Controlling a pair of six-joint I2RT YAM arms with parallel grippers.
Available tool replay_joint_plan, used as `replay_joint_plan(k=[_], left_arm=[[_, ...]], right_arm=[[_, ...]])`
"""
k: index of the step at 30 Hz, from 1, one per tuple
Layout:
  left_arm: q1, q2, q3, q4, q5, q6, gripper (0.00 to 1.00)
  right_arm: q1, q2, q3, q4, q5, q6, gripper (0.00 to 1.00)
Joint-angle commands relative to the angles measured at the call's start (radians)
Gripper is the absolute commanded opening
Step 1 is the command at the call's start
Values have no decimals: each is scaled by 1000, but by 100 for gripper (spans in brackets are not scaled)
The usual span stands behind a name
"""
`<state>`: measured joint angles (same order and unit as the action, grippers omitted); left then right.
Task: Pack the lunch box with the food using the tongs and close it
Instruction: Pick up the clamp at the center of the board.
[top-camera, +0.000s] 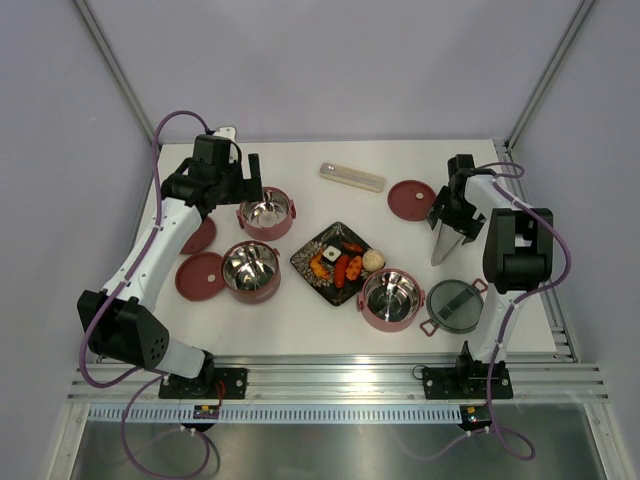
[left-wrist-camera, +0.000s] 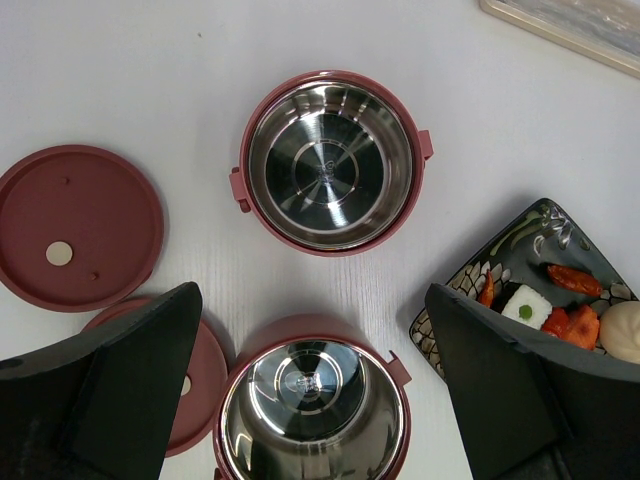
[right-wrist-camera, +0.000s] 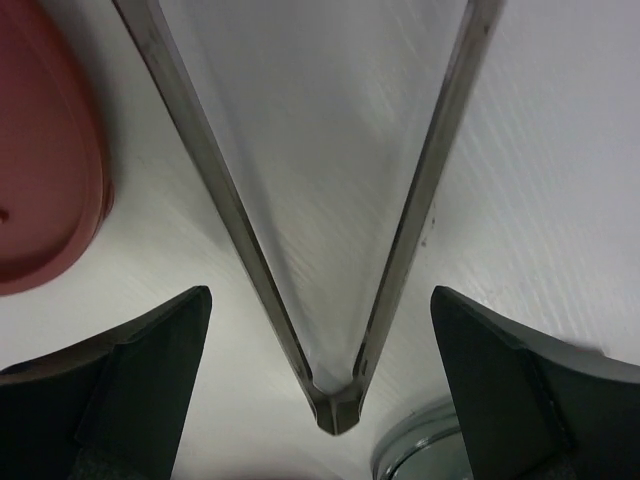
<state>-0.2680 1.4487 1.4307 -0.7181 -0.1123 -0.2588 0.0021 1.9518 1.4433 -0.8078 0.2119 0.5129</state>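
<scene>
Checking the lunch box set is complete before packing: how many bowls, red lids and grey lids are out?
Bowls: 3
Red lids: 3
Grey lid: 1
Total: 7

Three dusty-red round bowls stand upright and open, with empty shiny steel insides: one at far left (top-camera: 266, 211), one nearer (top-camera: 251, 270), one at right (top-camera: 390, 298). Two dark-red disc lids (top-camera: 200, 276) lie flat left of the left bowls, and a third (top-camera: 412, 199) lies far right. The grey handled top lid (top-camera: 455, 305) lies just beside the right bowl. Orange and red chunks (top-camera: 345, 265) and a beige ball (top-camera: 373, 260) sit on the black plate (top-camera: 304, 264). The silvery tongs (right-wrist-camera: 335, 405) lie flat, spread in a V.
</scene>
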Motion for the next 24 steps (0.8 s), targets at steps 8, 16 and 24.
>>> replay_joint_plan(k=[8,16,24], left_arm=[[-5,-40,22,-4,-10,9,99],[-5,-42,23,-9,-15,6,99],[-5,-36,31,2,-24,-3,99]], right_arm=[[-36,111,55,128,-9,-91,88],[-37,55,37,170,-45,-119,42],[-37,-129,14,43,0,-128,32]])
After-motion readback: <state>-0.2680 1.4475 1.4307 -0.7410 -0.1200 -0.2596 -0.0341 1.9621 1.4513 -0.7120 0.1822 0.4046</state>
